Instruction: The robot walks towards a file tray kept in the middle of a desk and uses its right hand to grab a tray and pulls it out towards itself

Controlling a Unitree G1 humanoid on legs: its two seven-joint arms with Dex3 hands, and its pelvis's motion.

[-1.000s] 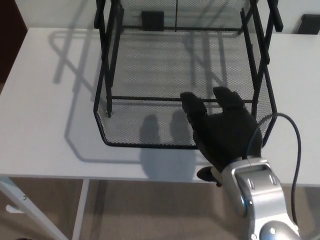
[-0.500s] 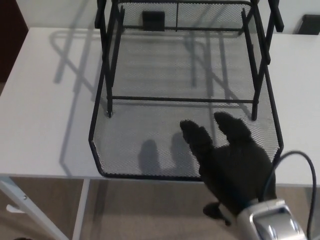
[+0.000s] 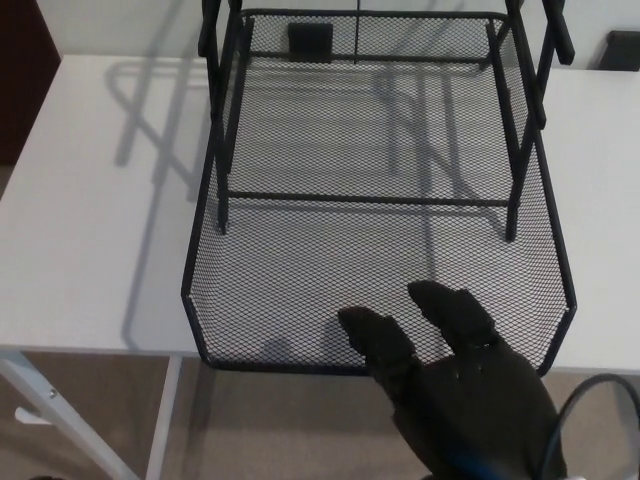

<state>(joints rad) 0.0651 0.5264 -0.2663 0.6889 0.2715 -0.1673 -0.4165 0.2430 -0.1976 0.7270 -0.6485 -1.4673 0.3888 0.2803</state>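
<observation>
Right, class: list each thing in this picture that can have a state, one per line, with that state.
mesh tray: pulled out, front edge past the desk edge.
right hand: fingers outstretched over the tray's front rim.
rack frame: upright on the desk.

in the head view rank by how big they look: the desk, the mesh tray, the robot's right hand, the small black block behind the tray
1. desk
2. mesh tray
3. right hand, though it is nearest the camera, so it looks larger than it is
4. small black block
</observation>
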